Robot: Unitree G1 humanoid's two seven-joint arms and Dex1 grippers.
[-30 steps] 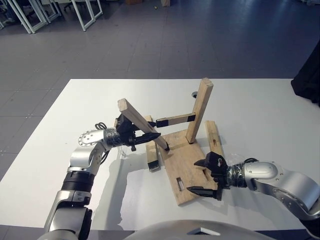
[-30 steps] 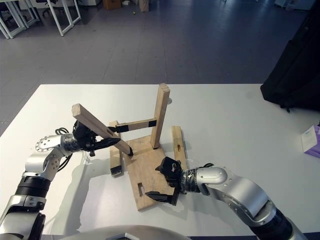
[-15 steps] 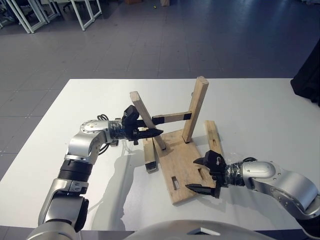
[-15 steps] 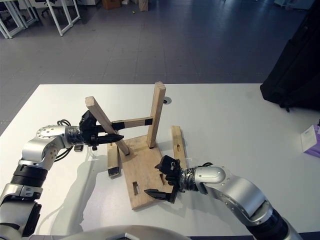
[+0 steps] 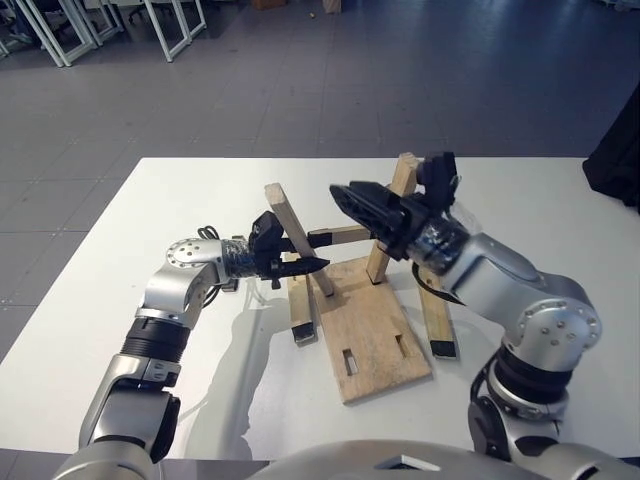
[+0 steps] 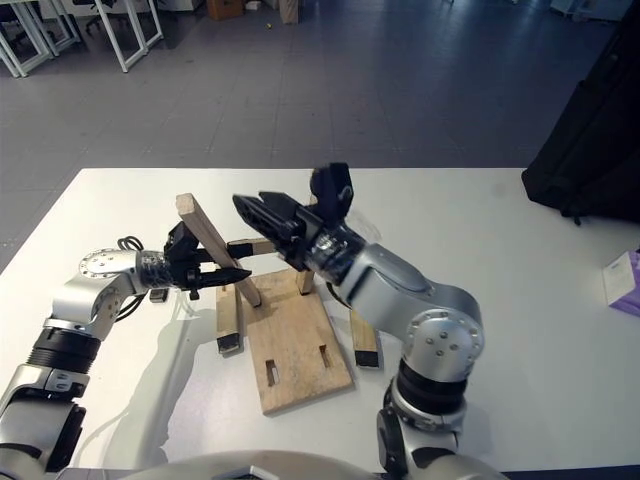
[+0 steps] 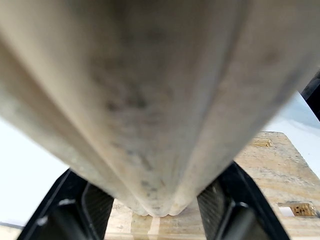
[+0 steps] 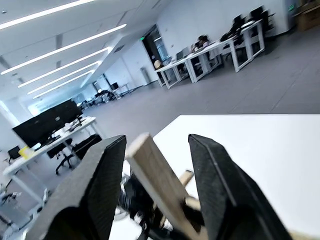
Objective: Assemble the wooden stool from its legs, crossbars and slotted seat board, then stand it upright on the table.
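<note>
White surface [image 5: 180, 200] in an open office hall, desks [image 8: 220, 47] ranged behind: the slotted seat board [image 5: 372, 330] lies flat on it. One leg [image 5: 381, 262] stands upright at the board's far end, joined by a crossbar [image 5: 338, 236] to a second, leaning leg [image 5: 285, 215]. The left gripper [image 5: 312, 264] is clamped on that leaning leg. Its wrist view shows the wood held between both black fingers [image 7: 75, 210], with the board beyond. The right gripper [image 5: 345, 197] hangs above the crossbar, jaws apart. Its wrist view frames the leaning leg's top end between the spread fingers [image 8: 100, 190]; whether they touch it cannot be told. A loose leg [image 5: 437, 320] lies just beside the board's right edge, another piece [image 5: 303, 318] along its left.
</note>
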